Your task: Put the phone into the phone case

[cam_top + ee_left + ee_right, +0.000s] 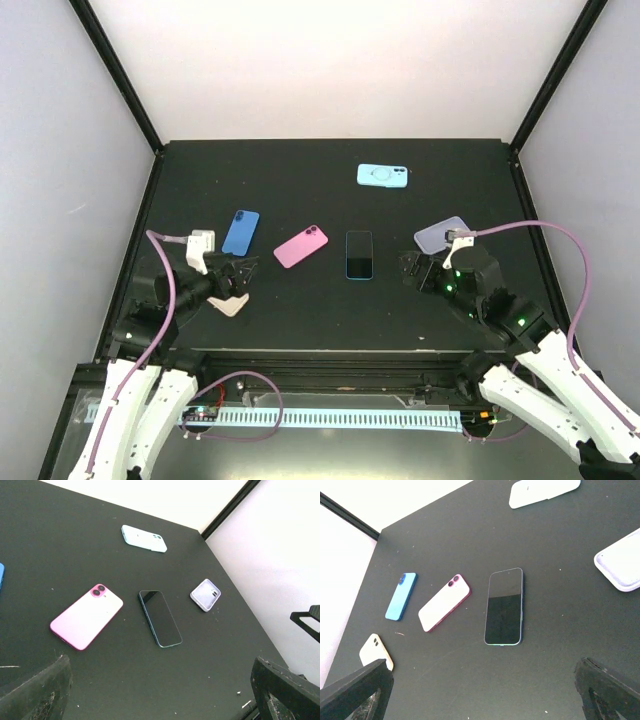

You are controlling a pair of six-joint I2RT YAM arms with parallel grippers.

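The phone lies screen up in the middle of the black table, dark glass with a teal edge; it also shows as the phone and the phone. Several phone cases lie around it: pink just to its left, blue, light blue farther back, lavender with its hollow side up, and cream. My left gripper is open over the cream case. My right gripper is open beside the lavender case. Both hold nothing.
Black frame posts and white walls close in the table on three sides. In the wrist views the pink case and the lavender case flank the phone.
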